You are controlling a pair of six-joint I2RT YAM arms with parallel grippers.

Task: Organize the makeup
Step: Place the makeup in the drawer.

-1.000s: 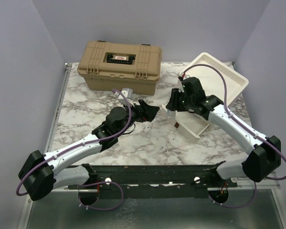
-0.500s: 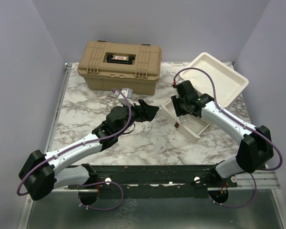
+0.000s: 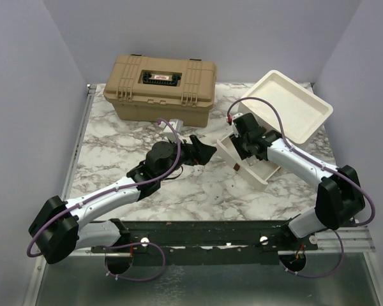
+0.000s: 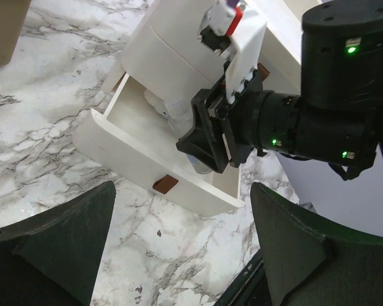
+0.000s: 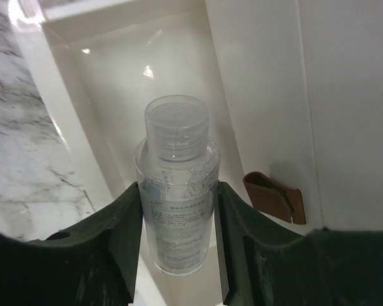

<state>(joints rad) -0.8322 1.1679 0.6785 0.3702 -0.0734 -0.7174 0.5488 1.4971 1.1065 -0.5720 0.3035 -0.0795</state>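
Right gripper [image 5: 177, 223], bottle [image 5: 177, 191] now inside drawer [image 4: 127, 159]

Left arm stretched forward, left end effector [image 3: 203, 152] wide open. Right arm bent, right end effector [image 5: 177, 223] clamping clear bottle [image 5: 177, 172].

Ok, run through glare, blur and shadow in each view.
Right wrist view: glare spots inside the white drawer; the clear bottle is sharp, the right hand gripping it dark and underlit. Left wrist view: the left hand is a soft black blur, the drawer beyond sharp. Top view: even light, faint shadows on the marble table.
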